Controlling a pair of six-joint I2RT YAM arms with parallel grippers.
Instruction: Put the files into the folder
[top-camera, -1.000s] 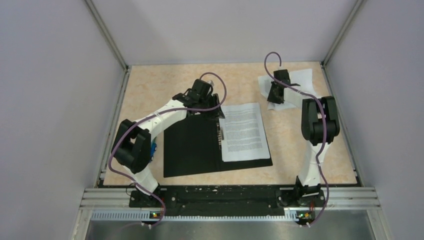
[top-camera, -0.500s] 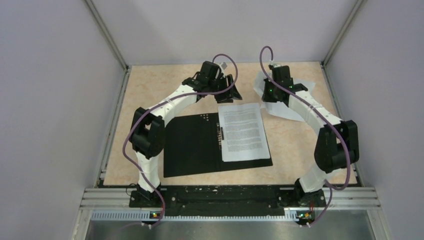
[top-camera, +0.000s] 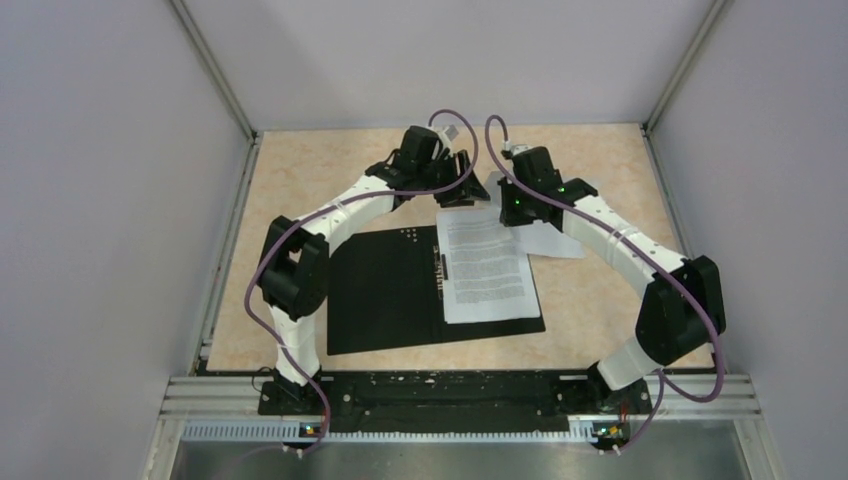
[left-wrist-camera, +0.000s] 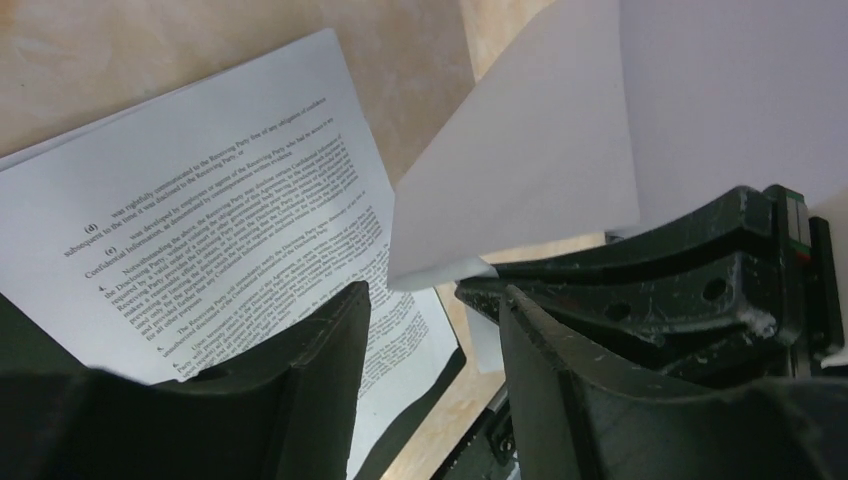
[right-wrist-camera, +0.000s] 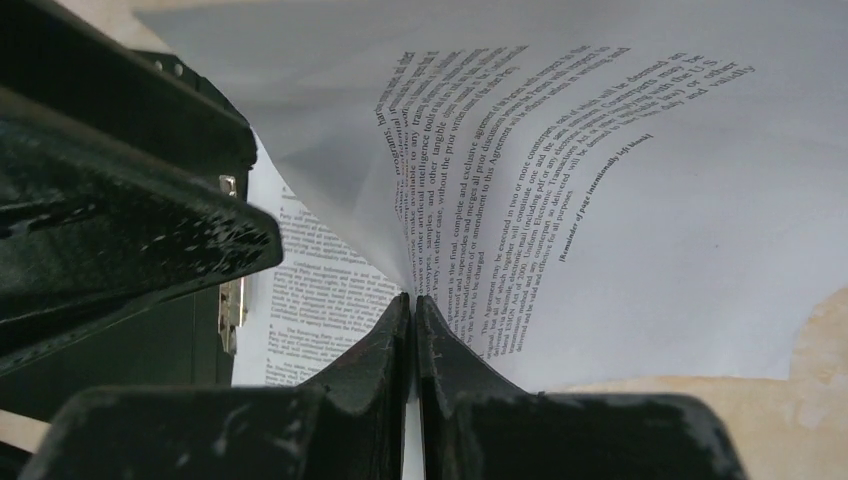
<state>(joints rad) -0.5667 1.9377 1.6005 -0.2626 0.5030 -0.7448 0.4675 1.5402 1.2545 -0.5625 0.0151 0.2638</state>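
The folder (top-camera: 385, 290) lies open in the middle of the table, black inside up, with its metal clip (top-camera: 441, 265) along the spine. One printed sheet (top-camera: 487, 265) lies flat on its right half and also shows in the left wrist view (left-wrist-camera: 200, 230). My right gripper (top-camera: 508, 208) is shut on another printed sheet (right-wrist-camera: 600, 180), which it holds curled above the folder's far right corner; the sheet trails to the right (top-camera: 555, 243). My left gripper (top-camera: 463, 182) is open and empty just left of it, its jaws (left-wrist-camera: 435, 320) near the held sheet's blank corner (left-wrist-camera: 530, 170).
Grey walls close in the tan table on three sides. A metal rail (top-camera: 460, 395) with the arm bases runs along the near edge. The two grippers are close together at the folder's far edge.
My right arm has swung left from the back right corner, carrying the sheet over to the folder's far right corner. My left gripper moved back from the folder's top edge, then held still.
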